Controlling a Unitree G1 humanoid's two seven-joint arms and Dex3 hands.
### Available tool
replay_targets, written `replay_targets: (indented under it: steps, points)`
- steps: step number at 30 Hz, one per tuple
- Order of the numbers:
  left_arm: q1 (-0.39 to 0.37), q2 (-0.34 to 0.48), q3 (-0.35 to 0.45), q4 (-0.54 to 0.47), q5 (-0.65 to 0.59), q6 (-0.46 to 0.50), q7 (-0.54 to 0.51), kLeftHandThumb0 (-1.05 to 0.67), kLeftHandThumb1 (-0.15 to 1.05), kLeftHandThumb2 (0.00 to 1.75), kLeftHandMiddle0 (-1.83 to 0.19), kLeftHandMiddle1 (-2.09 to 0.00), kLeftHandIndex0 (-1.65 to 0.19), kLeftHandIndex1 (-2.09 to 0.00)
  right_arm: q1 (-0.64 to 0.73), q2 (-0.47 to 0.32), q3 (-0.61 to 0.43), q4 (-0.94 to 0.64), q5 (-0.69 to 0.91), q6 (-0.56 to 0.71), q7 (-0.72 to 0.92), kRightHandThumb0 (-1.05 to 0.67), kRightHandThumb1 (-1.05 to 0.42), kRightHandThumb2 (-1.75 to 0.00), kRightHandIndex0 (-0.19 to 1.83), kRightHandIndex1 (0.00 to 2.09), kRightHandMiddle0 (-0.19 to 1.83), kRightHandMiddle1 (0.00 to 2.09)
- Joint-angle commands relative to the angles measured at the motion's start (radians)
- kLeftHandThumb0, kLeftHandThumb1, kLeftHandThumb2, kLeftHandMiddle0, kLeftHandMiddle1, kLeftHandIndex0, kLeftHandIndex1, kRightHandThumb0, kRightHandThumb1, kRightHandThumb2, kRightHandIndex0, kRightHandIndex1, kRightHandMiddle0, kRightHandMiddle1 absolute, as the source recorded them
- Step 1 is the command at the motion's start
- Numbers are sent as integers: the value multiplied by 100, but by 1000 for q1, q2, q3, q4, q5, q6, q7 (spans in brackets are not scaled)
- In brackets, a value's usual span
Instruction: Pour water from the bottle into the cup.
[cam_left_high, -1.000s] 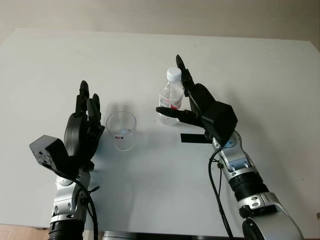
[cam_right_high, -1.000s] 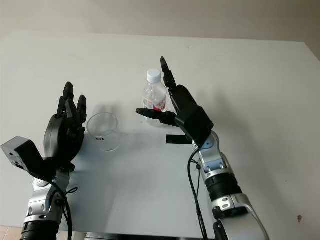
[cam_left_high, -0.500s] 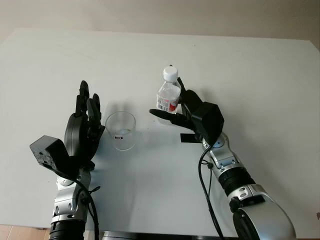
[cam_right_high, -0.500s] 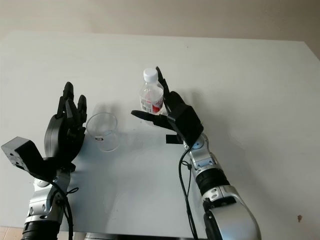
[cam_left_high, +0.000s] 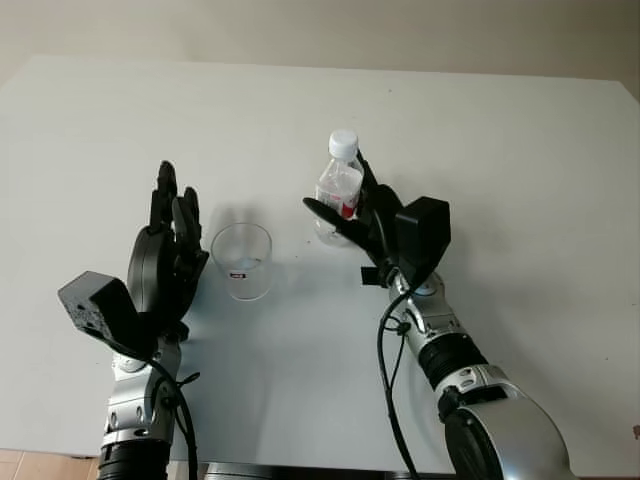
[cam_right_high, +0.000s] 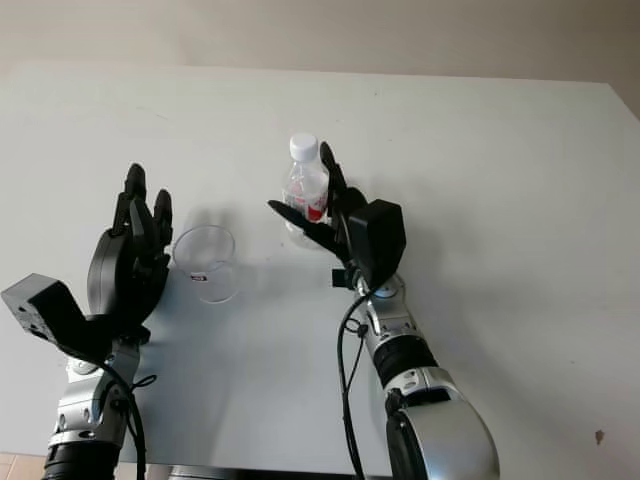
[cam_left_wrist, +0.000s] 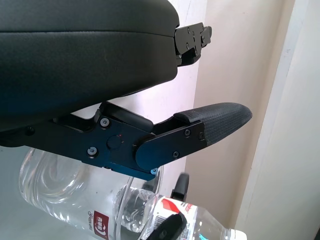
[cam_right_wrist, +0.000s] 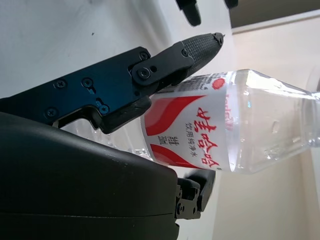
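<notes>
Red-and-white label (cam_right_wrist: 192, 131) seen wrapped round bottle (cam_right_wrist: 235, 120) in right wrist view: large red Chinese characters printed on white part, reading not made out with certainty; smaller line of Chinese characters printed beside, too small to be read. Small red-and-white sticker (cam_left_wrist: 100, 220) seen on cup (cam_left_wrist: 75, 192) in left wrist view, print unreadable.

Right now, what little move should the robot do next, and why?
Probably close the right hand snugly on the bottle. Its fingers flank the upright, capped bottle, but a firm grip isn't clear. The cup stands beside the open left hand.
</notes>
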Motion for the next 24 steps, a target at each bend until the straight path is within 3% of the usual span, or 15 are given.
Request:
replay_targets:
  steps: [1,4,8,13,15,20,24]
  points:
    - [13,2,0,-12,4,-6,2,-77,105,75,12,-5,17,-5,-23,1,3,12,-9,-25,-4,-70,-89,-5,-8,187,-4,191]
    - [9,1,-2,-10,5,-4,3,-77,105,75,11,-5,17,-6,-29,-2,4,25,-15,-56,13,-69,-87,-5,5,207,12,207]
    - [2,0,-5,-1,7,-5,3,-78,105,74,11,-5,17,-5,-40,-13,16,49,-39,-99,22,-62,-89,-6,25,209,28,209]
    - [-4,-4,-6,5,5,-5,5,-78,105,74,12,-5,17,-6,-55,-29,31,74,-66,-142,38,-38,-98,-6,75,209,58,209]
    - [-6,-4,-6,9,5,-9,5,-78,105,74,12,-5,17,-5,-59,-29,28,80,-61,-143,49,-33,-103,-8,85,209,69,209]
    - [-14,-3,-4,21,3,-14,2,-78,105,74,13,-5,18,-5,-64,-22,15,88,-45,-145,52,-32,-105,-13,85,209,76,209]
    - [-14,-1,-4,20,1,-15,-1,-79,105,74,13,-5,18,-5,-65,-27,34,78,-82,-161,-5,-43,-105,-7,107,209,109,209]
